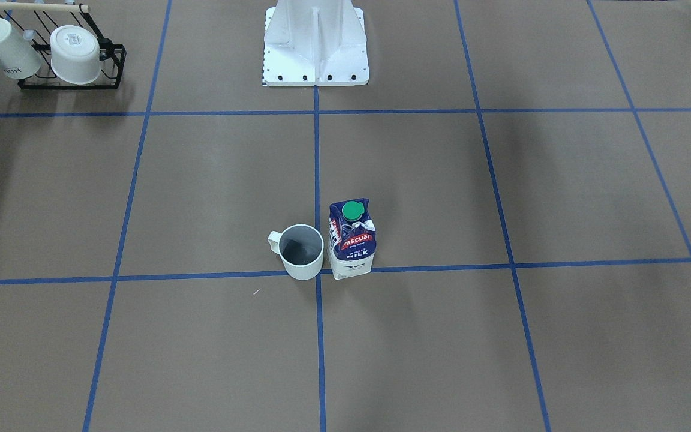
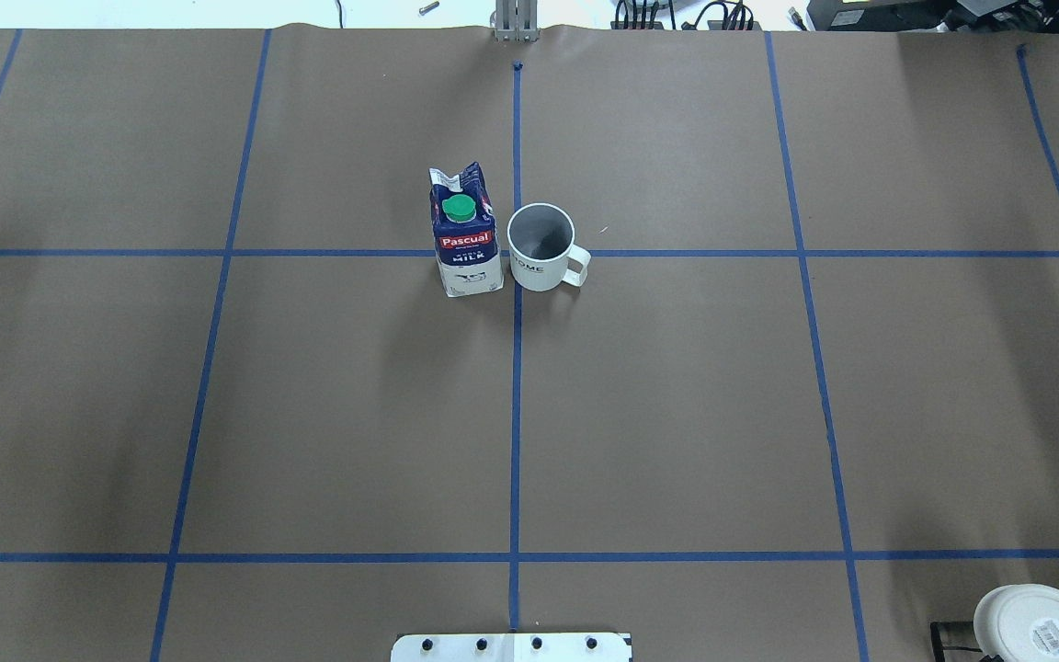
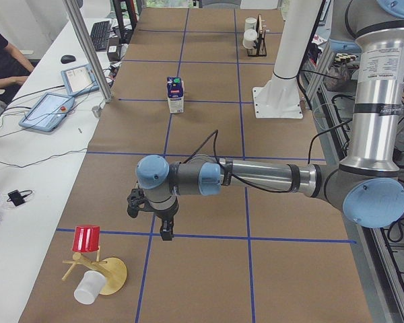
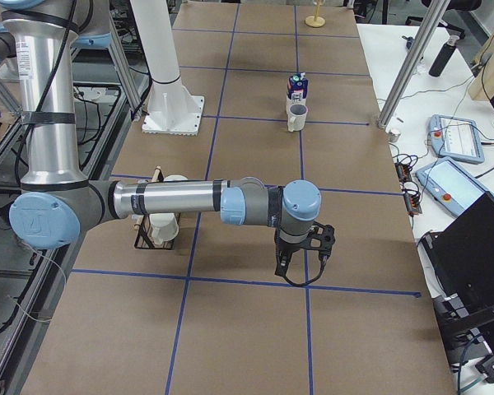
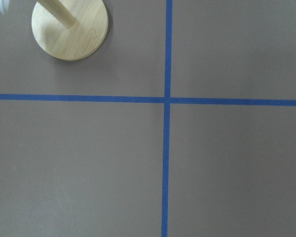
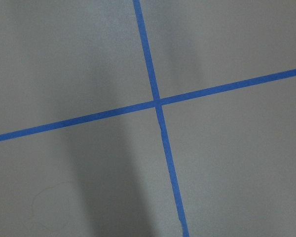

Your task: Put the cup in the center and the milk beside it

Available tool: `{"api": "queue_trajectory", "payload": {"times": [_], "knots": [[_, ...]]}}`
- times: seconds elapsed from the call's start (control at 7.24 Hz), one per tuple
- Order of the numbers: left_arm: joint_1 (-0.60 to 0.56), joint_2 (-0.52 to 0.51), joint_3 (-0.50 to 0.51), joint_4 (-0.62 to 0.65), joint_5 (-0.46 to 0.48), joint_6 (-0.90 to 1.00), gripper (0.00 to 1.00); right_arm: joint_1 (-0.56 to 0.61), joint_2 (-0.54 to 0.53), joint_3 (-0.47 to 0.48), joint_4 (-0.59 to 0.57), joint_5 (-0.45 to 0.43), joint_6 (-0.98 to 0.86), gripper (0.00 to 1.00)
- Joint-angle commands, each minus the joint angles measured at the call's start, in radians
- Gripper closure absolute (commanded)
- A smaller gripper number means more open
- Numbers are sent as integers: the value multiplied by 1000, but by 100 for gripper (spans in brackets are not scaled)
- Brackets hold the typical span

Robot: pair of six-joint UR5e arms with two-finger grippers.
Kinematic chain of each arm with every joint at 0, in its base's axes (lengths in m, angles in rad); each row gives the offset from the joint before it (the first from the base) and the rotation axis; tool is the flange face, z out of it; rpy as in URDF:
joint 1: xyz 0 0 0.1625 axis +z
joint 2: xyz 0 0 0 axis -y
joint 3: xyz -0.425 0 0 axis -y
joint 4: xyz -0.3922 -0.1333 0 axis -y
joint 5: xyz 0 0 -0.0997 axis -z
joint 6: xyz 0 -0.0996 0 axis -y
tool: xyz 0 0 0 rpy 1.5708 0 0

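Note:
The cup is a small white mug with a grey inside. It stands upright at the crossing of the blue tape lines in the middle of the table. The milk, a blue and white carton with a green cap, stands upright close beside it. Both also show in the overhead view, the cup to the right of the milk. My left gripper hangs over the table's left end, far from both. My right gripper hangs over the right end. Both are open.
A black wire rack with white cups stands at the robot's right rear corner. A wooden mug tree with a red cup stands at the left end; its round base shows in the left wrist view. The white robot base is at the rear centre.

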Motion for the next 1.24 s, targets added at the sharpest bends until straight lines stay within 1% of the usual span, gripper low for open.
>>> {"api": "queue_trajectory", "payload": {"times": [0.0, 1.11], "knots": [[-1, -9, 12, -20, -2, 2, 1, -2, -2, -7, 2, -2, 2, 0], [1, -22, 5, -25, -2, -4, 1, -2, -3, -6, 6, 1, 0, 0]]}}
